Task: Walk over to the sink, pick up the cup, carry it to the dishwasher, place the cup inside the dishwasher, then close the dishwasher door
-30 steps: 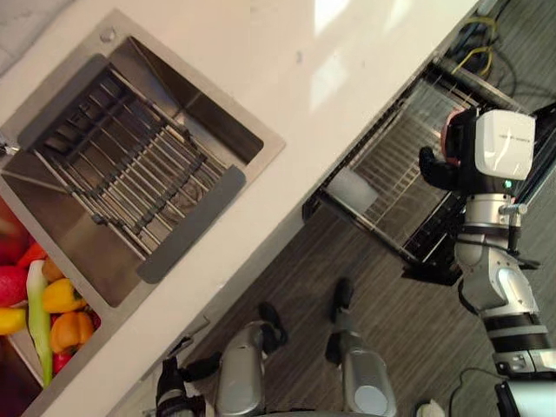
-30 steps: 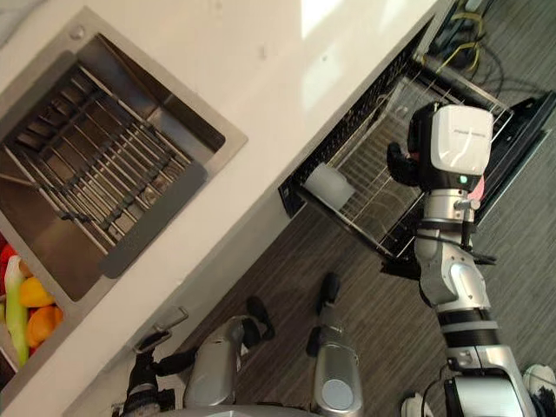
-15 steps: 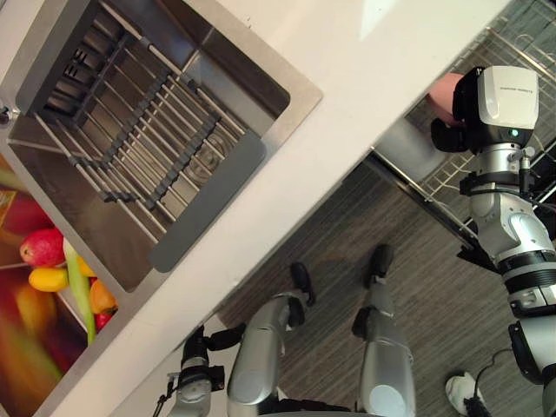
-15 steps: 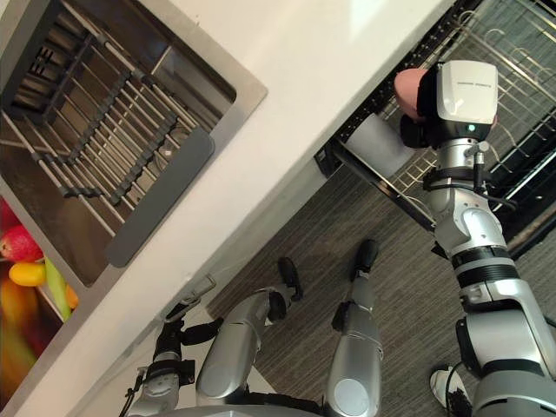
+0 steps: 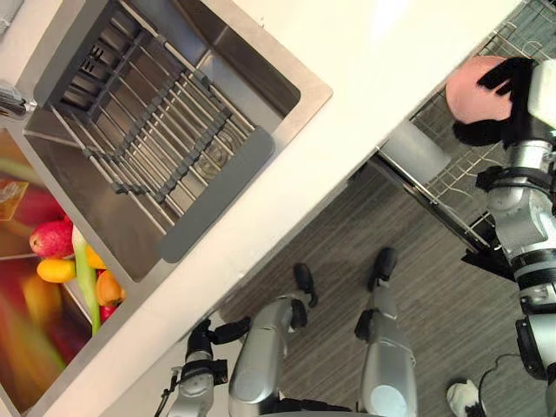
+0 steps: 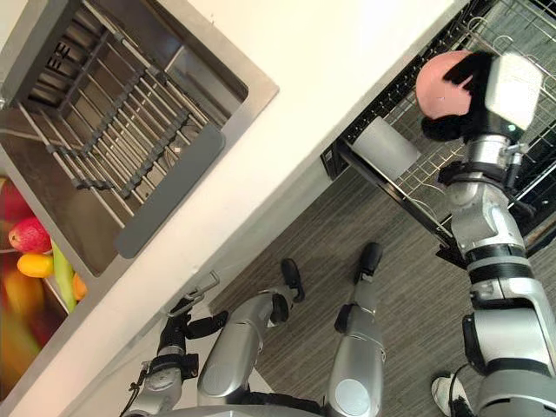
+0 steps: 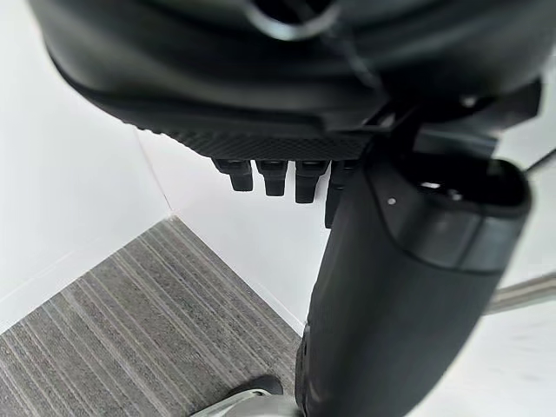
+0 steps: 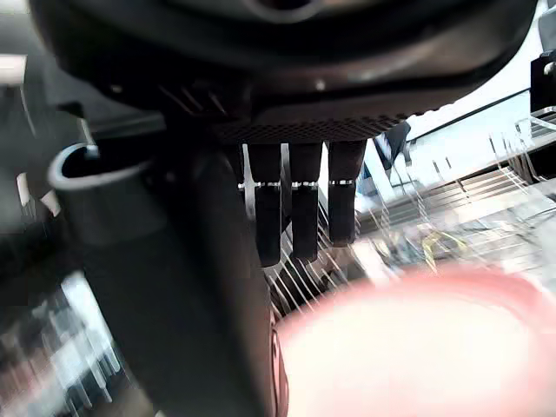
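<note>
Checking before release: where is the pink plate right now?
Upper right of the eye views: the pink plate is gripped in the right hand, above the pulled-out dishwasher rack, beside the counter's edge.

Brushed steel sink [image 5: 252, 61], glossy white counter [image 5: 391, 52] (smooth), wire rack [image 5: 456, 174]

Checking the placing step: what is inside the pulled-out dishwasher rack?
A pale tumbler sits at the near corner of the rack. The right hand holds the pink plate over the wires, not released. What lies beneath the counter is hidden.
</note>
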Available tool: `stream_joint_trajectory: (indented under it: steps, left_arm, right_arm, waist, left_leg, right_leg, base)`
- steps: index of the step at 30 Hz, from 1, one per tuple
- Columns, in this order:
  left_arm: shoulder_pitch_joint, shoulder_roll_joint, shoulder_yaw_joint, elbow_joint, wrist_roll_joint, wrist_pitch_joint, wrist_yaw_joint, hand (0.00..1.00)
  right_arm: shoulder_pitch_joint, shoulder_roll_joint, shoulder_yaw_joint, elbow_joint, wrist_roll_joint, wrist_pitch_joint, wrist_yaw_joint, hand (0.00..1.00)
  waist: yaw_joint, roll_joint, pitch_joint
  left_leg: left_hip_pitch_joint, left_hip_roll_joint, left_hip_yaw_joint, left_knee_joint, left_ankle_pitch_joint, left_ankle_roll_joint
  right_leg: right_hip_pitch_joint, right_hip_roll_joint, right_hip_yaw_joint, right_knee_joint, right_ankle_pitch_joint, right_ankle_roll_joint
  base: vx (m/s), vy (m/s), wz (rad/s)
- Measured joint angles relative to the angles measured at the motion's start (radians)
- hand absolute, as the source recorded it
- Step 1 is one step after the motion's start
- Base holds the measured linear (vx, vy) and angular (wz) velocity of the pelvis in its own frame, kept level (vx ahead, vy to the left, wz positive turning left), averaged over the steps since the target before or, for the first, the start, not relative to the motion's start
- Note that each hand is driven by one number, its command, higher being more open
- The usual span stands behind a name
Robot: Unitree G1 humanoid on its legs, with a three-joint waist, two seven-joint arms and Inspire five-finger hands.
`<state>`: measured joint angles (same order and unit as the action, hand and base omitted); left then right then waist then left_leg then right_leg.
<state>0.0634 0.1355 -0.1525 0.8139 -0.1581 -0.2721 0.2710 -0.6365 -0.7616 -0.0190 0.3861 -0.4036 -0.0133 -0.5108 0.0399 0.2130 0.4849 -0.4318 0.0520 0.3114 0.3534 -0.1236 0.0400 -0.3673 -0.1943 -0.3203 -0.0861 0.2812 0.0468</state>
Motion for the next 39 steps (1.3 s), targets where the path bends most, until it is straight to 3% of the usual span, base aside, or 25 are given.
stream_joint_trajectory:
  steps: [4, 6, 12, 14, 18, 22, 23, 24, 28, 29, 34, 39]
  left_arm:
    - [0.009, -0.004, 0.044, 0.019, 0.004, 0.016, -0.011, 1.0]
    - [0.028, -0.005, 0.089, 0.023, 0.019, 0.023, -0.011, 1.0]
    - [0.08, -0.008, 0.174, 0.034, 0.043, 0.051, -0.01, 1.0]
    - [0.084, -0.014, 0.191, 0.048, 0.057, 0.054, -0.009, 1.0]
    - [0.13, -0.026, 0.242, 0.057, 0.08, 0.082, -0.006, 1.0]
    - [0.153, -0.024, 0.243, 0.062, 0.079, 0.092, -0.004, 1.0]
    - [0.153, -0.024, 0.243, 0.063, 0.079, 0.093, -0.003, 1.0]
    - [0.155, -0.025, 0.243, 0.063, 0.077, 0.093, 0.002, 1.0]
    - [0.149, -0.037, 0.23, 0.053, 0.062, 0.093, 0.01, 1.0]
    - [0.145, -0.047, 0.221, 0.049, 0.057, 0.093, 0.012, 1.0]
    - [0.144, -0.067, 0.191, 0.024, 0.039, 0.092, 0.009, 1.0]
    - [0.127, -0.077, 0.144, -0.005, 0.029, 0.068, -0.015, 1.0]
  right_arm:
    - [0.086, 0.077, -0.047, -0.186, 0.041, -0.042, 0.001, 1.0]
    - [0.139, 0.148, -0.072, -0.249, 0.099, -0.061, 0.017, 1.0]
    - [0.278, 0.248, -0.194, -0.296, 0.151, -0.062, 0.049, 1.0]
    - [0.298, 0.254, -0.227, -0.297, 0.176, -0.057, 0.047, 1.0]
    - [0.384, 0.273, -0.408, -0.294, 0.279, -0.03, -0.027, 1.0]
    - [0.397, 0.277, -0.542, -0.263, 0.441, -0.033, -0.085, 1.0]
    - [0.397, 0.276, -0.555, -0.252, 0.467, -0.033, -0.089, 1.0]
    - [0.397, 0.276, -0.569, -0.227, 0.532, -0.034, -0.096, 0.0]
    - [0.392, 0.277, -0.597, -0.145, 0.695, -0.008, -0.107, 0.0]
    - [0.388, 0.277, -0.598, -0.123, 0.771, 0.022, -0.104, 0.0]
    - [0.326, 0.274, -0.612, -0.114, 0.926, 0.045, -0.079, 0.0]
    - [0.19, 0.197, -0.612, 0.028, 1.093, 0.029, 0.03, 0.0]
  waist:
    - [-0.024, -0.021, -0.002]
    - [-0.031, -0.055, -0.016]
    - [-0.038, -0.122, -0.052]
    - [-0.041, -0.13, -0.06]
    - [-0.057, -0.167, -0.118]
    - [-0.072, -0.183, -0.148]
    - [-0.076, -0.182, -0.149]
    - [-0.083, -0.18, -0.15]
    - [-0.083, -0.153, -0.155]
    - [-0.079, -0.134, -0.151]
    - [-0.075, -0.09, -0.128]
    - [-0.062, -0.03, -0.08]
  left_leg:
    - [0.042, 0.005, 0.005, -0.017, -0.005, -0.011]
    - [0.068, 0.008, 0.016, -0.038, -0.001, -0.02]
    - [0.152, 0.023, 0.03, -0.075, 0.0, -0.033]
    - [0.171, 0.025, 0.03, -0.081, -0.001, -0.035]
    - [0.231, 0.025, 0.04, -0.114, 0.0, -0.039]
    - [0.245, 0.02, 0.063, -0.136, 0.005, -0.044]
    - [0.243, 0.019, 0.067, -0.142, 0.005, -0.047]
    - [0.241, 0.026, 0.094, -0.156, 0.005, -0.048]
    - [0.215, 0.043, 0.184, -0.205, 0.054, -0.068]
    - [0.208, 0.041, 0.201, -0.233, 0.082, -0.067]
    - [0.209, 0.013, 0.207, -0.306, 0.126, -0.064]
    - [0.217, -0.026, 0.187, -0.388, 0.176, -0.051]
  right_leg:
    - [0.033, 0.006, 0.005, 0.0, -0.012, 0.0]
    - [0.042, 0.011, 0.014, 0.0, -0.02, 0.003]
    - [0.104, 0.03, 0.021, 0.0, -0.04, 0.002]
    - [0.119, 0.033, 0.022, 0.0, -0.041, 0.002]
    - [0.16, 0.036, 0.044, 0.0, -0.043, 0.004]
    - [0.158, 0.027, 0.058, 0.0, -0.057, 0.007]
    - [0.154, 0.027, 0.059, 0.0, -0.057, 0.007]
    - [0.14, 0.027, 0.061, 0.0, -0.059, 0.004]
    - [0.07, 0.026, 0.067, 0.001, -0.055, 0.0]
    - [0.047, 0.027, 0.069, 0.001, -0.05, -0.003]
    - [0.015, 0.019, 0.073, 0.002, -0.044, 0.0]
    - [-0.001, 0.0, 0.061, 0.002, -0.036, 0.01]
  base:
    - [0.01, 0.022, -0.06]
    - [0.02, 0.006, -0.12]
    - [0.06, 0.008, -0.09]
    - [0.07, 0.031, -0.03]
    - [0.04, 0.043, -0.06]
    - [-0.01, 0.032, -0.12]
    - [-0.04, -0.001, -0.05]
    - [-0.04, -0.015, -0.05]
    - [-0.01, -0.028, -0.03]
    - [0.0, 0.0, 0.0]
    - [0.01, 0.034, 0.01]
    - [0.01, 0.055, 0.12]
